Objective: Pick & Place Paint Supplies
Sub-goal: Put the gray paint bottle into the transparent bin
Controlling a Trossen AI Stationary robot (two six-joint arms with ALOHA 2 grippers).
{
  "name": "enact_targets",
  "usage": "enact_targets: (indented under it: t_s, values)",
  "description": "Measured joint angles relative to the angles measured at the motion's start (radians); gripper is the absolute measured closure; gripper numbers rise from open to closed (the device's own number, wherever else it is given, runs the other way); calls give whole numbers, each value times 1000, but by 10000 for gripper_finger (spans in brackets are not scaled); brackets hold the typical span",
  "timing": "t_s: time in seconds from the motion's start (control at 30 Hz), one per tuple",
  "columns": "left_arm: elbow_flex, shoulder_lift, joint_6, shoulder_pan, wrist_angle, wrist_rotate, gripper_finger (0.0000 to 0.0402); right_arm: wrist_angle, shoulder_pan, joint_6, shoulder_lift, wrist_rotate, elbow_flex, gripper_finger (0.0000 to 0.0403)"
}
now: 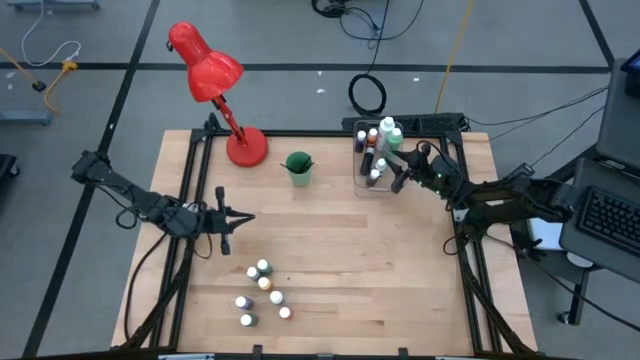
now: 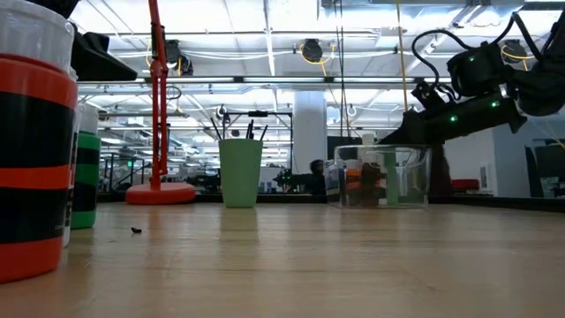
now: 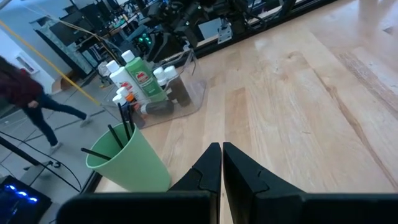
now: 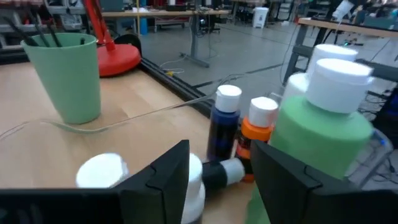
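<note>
The clear bin (image 1: 378, 158) stands at the table's far right. In it are a tall green bottle (image 4: 320, 134), a tall white bottle (image 3: 118, 74) and small white-capped bottles, blue (image 4: 224, 127) and orange (image 4: 258, 130) among them. My right gripper (image 4: 221, 180) reaches level into the bin, open. A dark little bottle (image 4: 217, 173) lies on its side between the fingers. Several small paint bottles (image 1: 262, 290) stand on the table near its front edge. Dark brushes (image 3: 121, 127) stick up out of the green cup (image 1: 298, 167). My left gripper (image 1: 240, 217) hovers shut at mid-left, holding nothing.
A red desk lamp (image 1: 225, 90) stands at the far left corner, its base beside the green cup. Two of the small bottles (image 2: 31, 150) loom close to the low camera. Bare wood lies between the front bottles and the bin. A black frame edges the table.
</note>
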Motion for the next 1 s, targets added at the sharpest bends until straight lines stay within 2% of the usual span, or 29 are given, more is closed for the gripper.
enact_targets:
  t_s: [0.17,0.4,0.5,0.57,0.67,0.83,0.9,1.0]
  values:
    - [0,0,-4,0,-14,0,382,95,7,68,-37,-21,-1,242]
    - [0,0,-39,0,-42,0,382,93,9,219,-261,-487,-1,269]
    - [0,0,-74,0,-50,15,382,-5,9,258,-361,-584,-1,289]
    - [0,0,-85,0,-51,38,382,-100,4,246,-443,-591,-1,307]
    - [0,0,-97,0,-52,73,382,-285,-6,138,-589,-612,0,339]
    - [0,0,-115,0,-69,96,382,-631,64,26,-767,-522,0,395]
    - [0,0,-115,0,-63,96,382,-727,130,-2,-815,-450,0,399]
    - [0,0,-114,0,-59,96,382,-804,233,-5,-864,-224,0,398]
